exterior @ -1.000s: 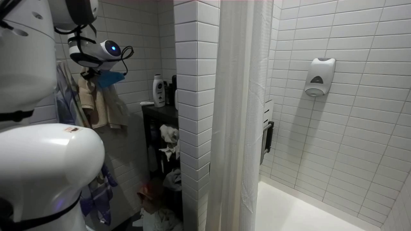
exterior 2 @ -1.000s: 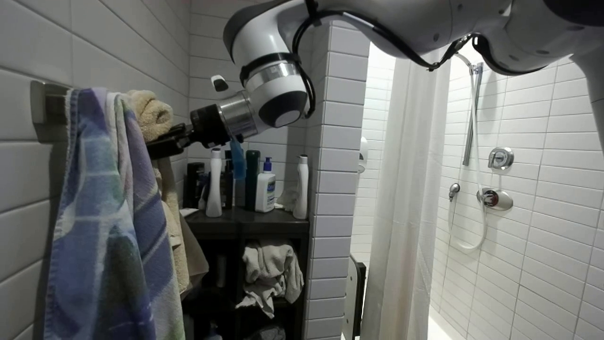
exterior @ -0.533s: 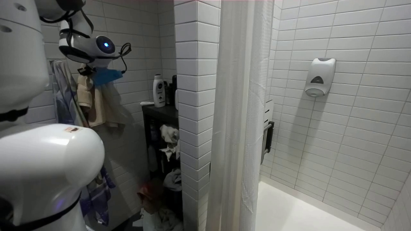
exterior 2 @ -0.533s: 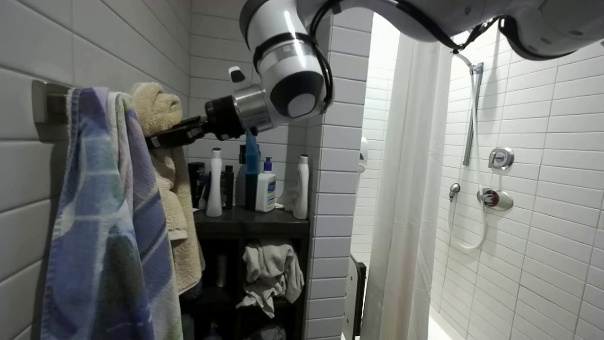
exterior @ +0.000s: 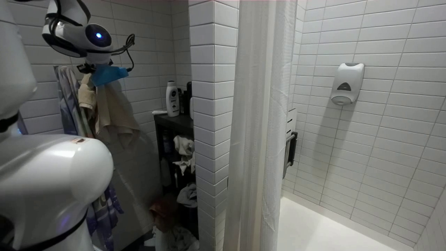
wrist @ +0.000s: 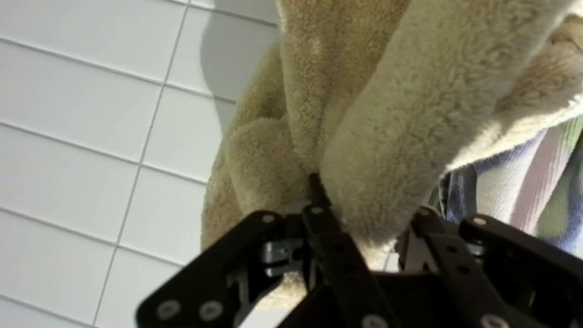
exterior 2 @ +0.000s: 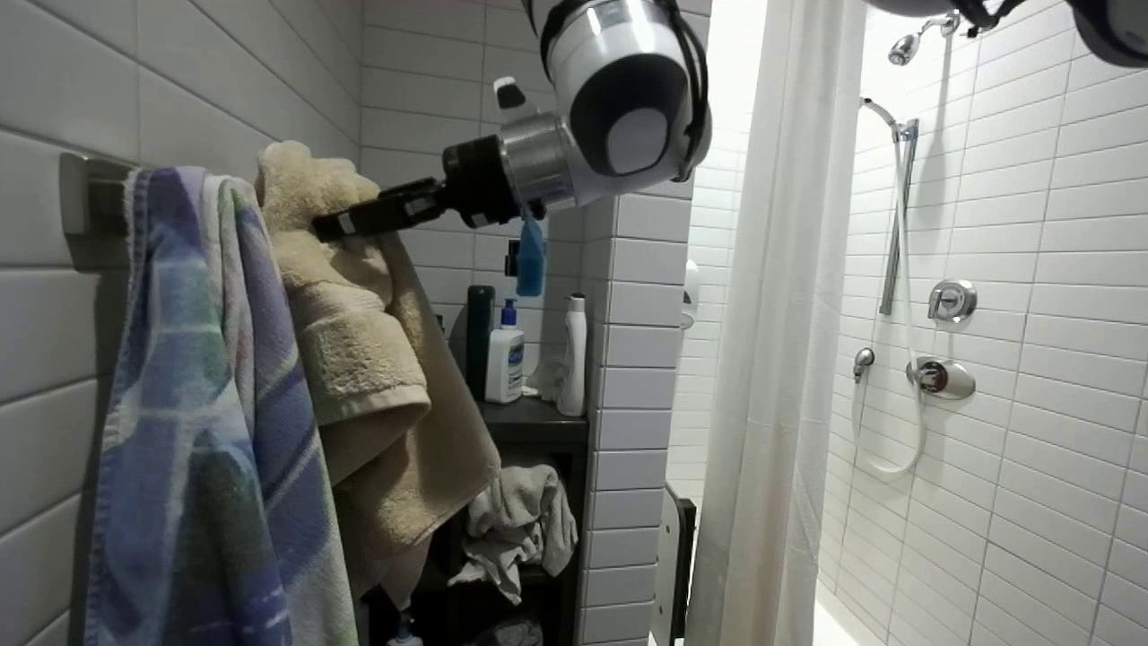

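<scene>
My gripper is shut on the upper part of a beige towel. Folds of that towel bulge between the black fingers in the wrist view and hide much of the fingertips. Its lower part hangs in loose folds, spread out from the wall in both exterior views. Beside it a blue, purple and green towel hangs from a metal wall bar. Whether the beige towel still touches the bar is hidden. A blue piece dangles at the gripper's base.
A black shelf stands behind the towels, with a pump bottle, a white bottle and other bottles on top. Crumpled cloth sticks out of a compartment. A tiled wall end and a shower curtain stand beside the shelf.
The gripper has risen and drawn back from the wall bar, pulling the beige towel up and outward with it. The towel now hangs wider and covers more of the shelf. The patterned towel stays put.
</scene>
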### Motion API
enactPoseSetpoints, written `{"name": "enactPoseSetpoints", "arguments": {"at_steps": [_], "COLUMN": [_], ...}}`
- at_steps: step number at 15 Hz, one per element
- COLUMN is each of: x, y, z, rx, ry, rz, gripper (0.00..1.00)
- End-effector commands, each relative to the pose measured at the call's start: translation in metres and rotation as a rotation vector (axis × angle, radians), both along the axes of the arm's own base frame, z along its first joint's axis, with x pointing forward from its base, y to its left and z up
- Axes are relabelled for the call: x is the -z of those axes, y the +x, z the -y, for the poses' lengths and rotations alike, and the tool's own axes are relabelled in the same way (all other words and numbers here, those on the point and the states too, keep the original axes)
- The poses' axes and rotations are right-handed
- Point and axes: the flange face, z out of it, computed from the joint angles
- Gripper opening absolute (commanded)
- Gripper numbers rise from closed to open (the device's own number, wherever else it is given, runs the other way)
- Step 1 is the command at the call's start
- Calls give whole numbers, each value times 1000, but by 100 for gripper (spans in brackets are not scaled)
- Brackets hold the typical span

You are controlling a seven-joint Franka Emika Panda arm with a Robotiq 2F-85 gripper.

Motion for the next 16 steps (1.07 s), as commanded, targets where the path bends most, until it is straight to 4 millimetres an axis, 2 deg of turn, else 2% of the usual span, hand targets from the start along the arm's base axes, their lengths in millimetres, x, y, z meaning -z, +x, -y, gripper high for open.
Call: {"name": "enactPoseSetpoints", "arguments": {"at_steps": [1, 4, 6, 11, 13, 14, 15, 16], "x": [-34, -42, -57, -121, -131, -129, -128, -128], "y": [-23, -28, -27, -26, -28, -30, -28, -29], "z": [18, 22, 26, 39, 39, 35, 38, 38], "rx": [33, 59, 135, 281, 283, 278, 266, 265], "ry": [23, 17, 30, 87, 87, 79, 95, 95], "rz": [68, 91, 104, 187, 210, 206, 197, 197], "gripper": [7, 7, 7, 7, 7, 7, 55, 31]}}
